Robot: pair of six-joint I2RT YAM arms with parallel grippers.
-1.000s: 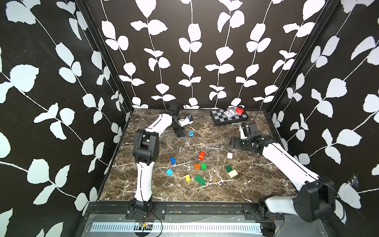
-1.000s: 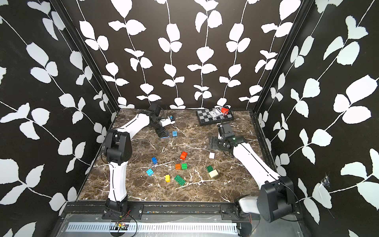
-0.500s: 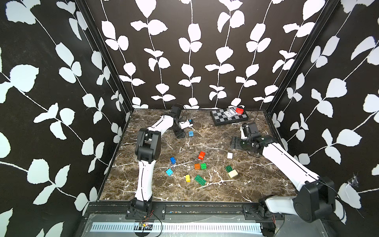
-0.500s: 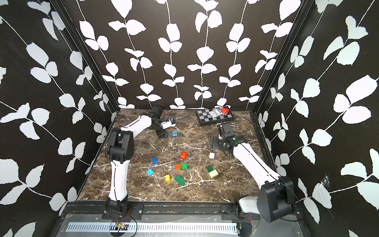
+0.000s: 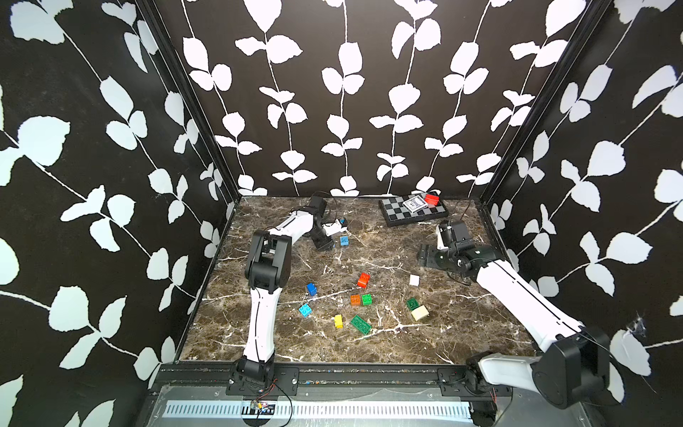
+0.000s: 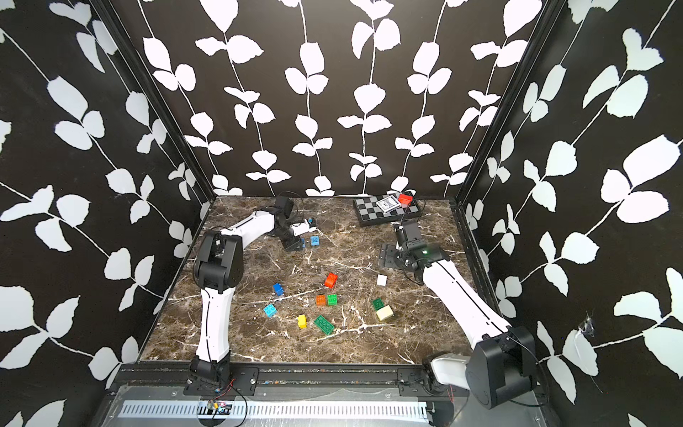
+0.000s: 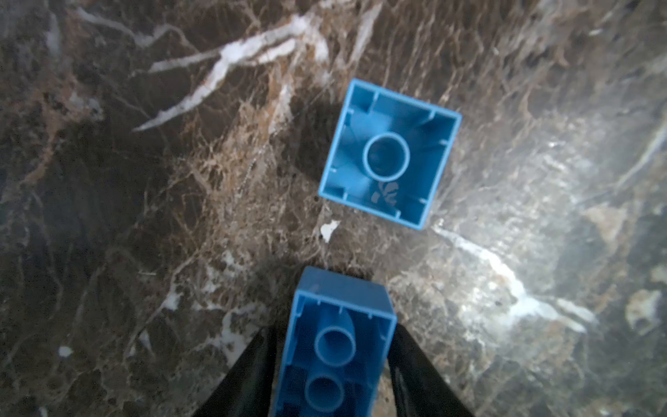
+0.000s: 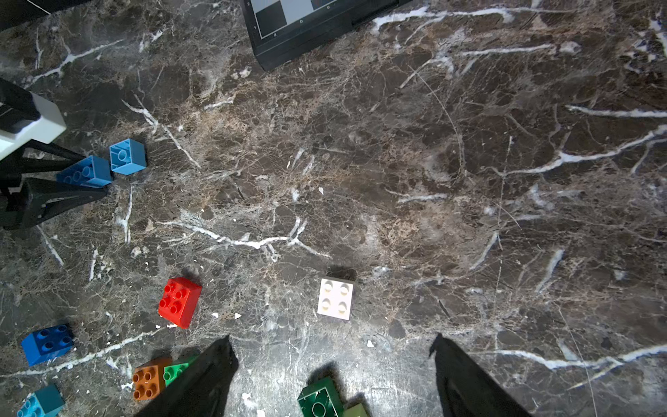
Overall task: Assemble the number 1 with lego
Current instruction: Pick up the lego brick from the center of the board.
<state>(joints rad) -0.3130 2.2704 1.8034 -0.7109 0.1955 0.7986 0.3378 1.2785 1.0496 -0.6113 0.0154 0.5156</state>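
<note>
Blue oblong lego brick (image 7: 335,357), hollow underside showing, lies toward the counter's (image 7: 144,216) far-left corner, between the closing left jaws; its long axis points toward a light-blue square brick (image 7: 388,153) just ahead, apart. Right jaws stand wide, empty, farther off.

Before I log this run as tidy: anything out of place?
Yes. A light blue brick lies hollow side up beside the left gripper, which is closing around a blue oblong brick; a red brick sits apart on the chessboard.
</note>
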